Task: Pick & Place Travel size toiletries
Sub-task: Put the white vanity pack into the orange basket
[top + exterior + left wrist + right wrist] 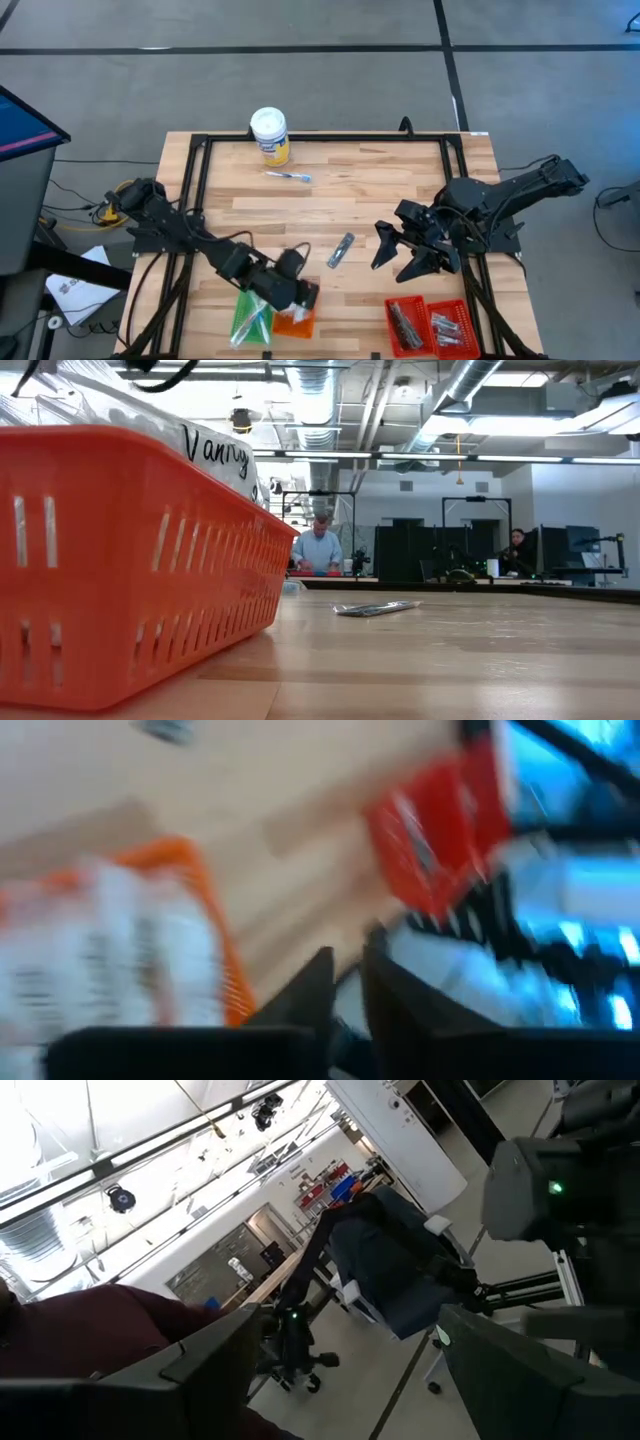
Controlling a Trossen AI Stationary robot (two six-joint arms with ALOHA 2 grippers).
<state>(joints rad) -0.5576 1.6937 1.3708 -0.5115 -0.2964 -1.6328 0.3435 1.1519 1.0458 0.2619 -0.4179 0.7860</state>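
White crinkly packets (130, 950) fill the orange tray (292, 323) at the table's near edge; their tops show in the low view (215, 455). My left gripper (303, 294) hovers above that tray's far right corner. Its fingers (318, 988) stand a narrow gap apart in the blurred left wrist view, with nothing visible between them. A slim silvery-dark tube (341, 250) lies flat on the wood, also seen in the low view (378, 608). A thin blue-tinted stick (288, 176) lies farther back. My right gripper (400, 256) hangs open and empty at the right, tilted upward (350, 1380).
A green tray (250, 318) sits left of the orange one. Two red trays (405, 325) (450, 328) with dark and silvery items stand at the near right. A white-lidded tub with a yellow label (270, 135) stands at the far edge. People sit in the room behind (320, 548).
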